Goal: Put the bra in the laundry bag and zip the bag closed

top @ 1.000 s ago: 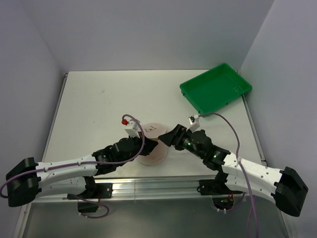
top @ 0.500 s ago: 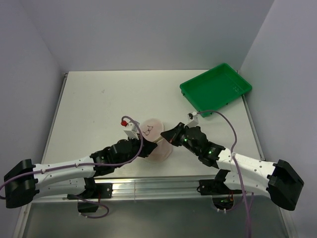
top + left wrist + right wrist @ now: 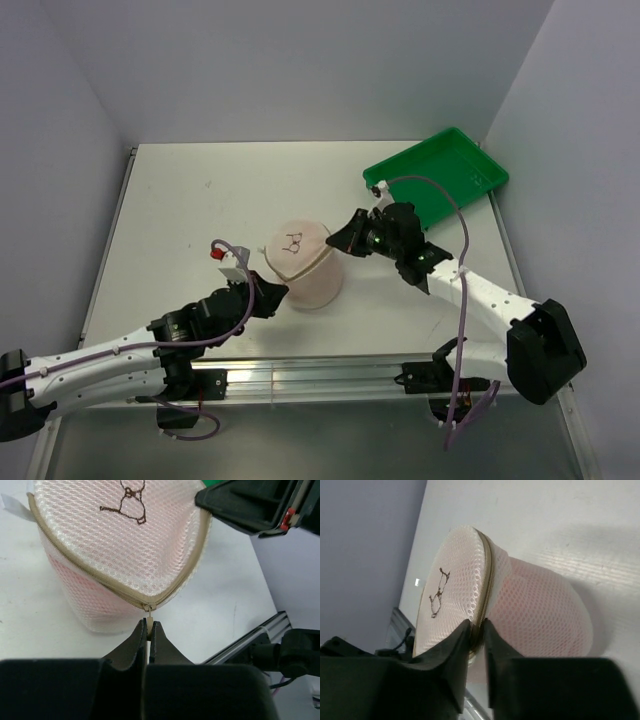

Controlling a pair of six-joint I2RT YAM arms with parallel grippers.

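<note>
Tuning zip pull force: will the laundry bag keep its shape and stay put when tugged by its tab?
Probably floppy: the laundry bag is thin mesh, so it likely stretches toward the left end effector pinching the zip tab. Likely light, so it may slide; the right end effector clamping its rim should brace it.

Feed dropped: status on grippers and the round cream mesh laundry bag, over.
Left gripper shut on beige zip pull; right gripper clamped on rim of cream mesh laundry bag. Pink bra inside. Nothing blocking.
</note>
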